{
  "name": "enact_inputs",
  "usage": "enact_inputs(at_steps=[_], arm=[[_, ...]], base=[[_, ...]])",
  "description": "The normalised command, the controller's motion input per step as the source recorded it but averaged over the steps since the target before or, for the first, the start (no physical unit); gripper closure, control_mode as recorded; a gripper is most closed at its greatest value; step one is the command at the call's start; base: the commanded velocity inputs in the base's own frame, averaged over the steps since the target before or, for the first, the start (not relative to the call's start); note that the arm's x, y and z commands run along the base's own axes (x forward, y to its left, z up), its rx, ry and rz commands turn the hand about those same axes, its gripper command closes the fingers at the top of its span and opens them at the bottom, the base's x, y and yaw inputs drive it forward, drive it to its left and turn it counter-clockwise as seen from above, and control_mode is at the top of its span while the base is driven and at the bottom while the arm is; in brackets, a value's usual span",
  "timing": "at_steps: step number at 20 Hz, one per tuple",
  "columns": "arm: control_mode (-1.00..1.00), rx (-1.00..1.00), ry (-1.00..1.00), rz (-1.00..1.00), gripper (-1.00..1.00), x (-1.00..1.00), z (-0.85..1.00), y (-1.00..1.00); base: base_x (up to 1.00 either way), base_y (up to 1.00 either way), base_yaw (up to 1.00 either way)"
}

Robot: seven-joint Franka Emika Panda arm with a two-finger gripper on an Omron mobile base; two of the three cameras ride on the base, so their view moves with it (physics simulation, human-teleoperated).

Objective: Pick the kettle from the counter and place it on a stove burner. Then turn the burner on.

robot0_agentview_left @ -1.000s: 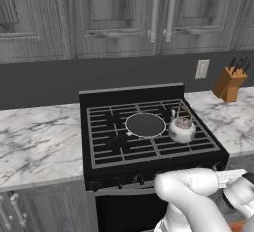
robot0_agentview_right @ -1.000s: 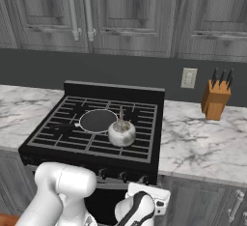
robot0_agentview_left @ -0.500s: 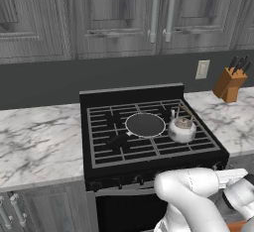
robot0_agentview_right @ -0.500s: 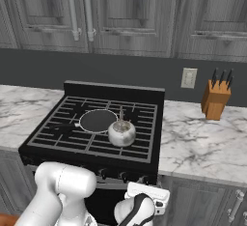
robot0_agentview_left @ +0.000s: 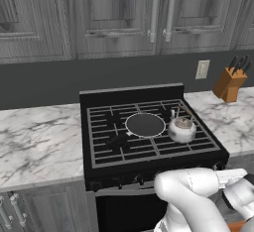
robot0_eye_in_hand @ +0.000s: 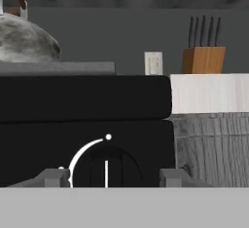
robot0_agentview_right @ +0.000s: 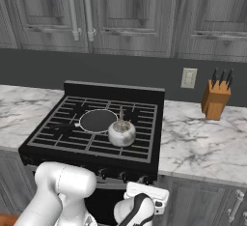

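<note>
Jaws bracketing the stove knob, kettle already on the grate

The jaws (robot0_eye_in_hand: 114, 177) stand spread either side of the round black stove knob (robot0_eye_in_hand: 107, 168), not yet pinching it; above and to their left the squat shiny silver kettle (robot0_agentview_right: 121, 133) sits on the black cast-iron burner grate (robot0_agentview_right: 140, 138). If they close off-centre they may slip off the knob, or this knob may feed another burner than the kettle's. The white grey-veined marble worktop (robot0_agentview_right: 198, 143) flanks the stove, a wooden knife block (robot0_agentview_right: 215, 99) up to the right, grey wood-grain cabinets (robot0_agentview_left: 99, 18) overhead.
</note>
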Motion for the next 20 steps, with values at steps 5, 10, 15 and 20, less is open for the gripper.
enact_inputs(at_steps=[5,10,15,20], arm=[[-1.0,0.0,0.0,0.0,1.0,0.0,0.0,0.0],[-1.0,0.0,0.0,0.0,1.0,0.0,0.0,0.0],[-1.0,-0.05,-0.03,0.15,1.0,0.0,-0.04,0.0],[-1.0,-0.23,0.0,0.43,1.0,-0.02,-0.34,0.01]], base=[[0.0,0.0,0.0],[0.0,0.0,0.0],[0.0,0.0,0.0],[0.0,0.0,0.0]])
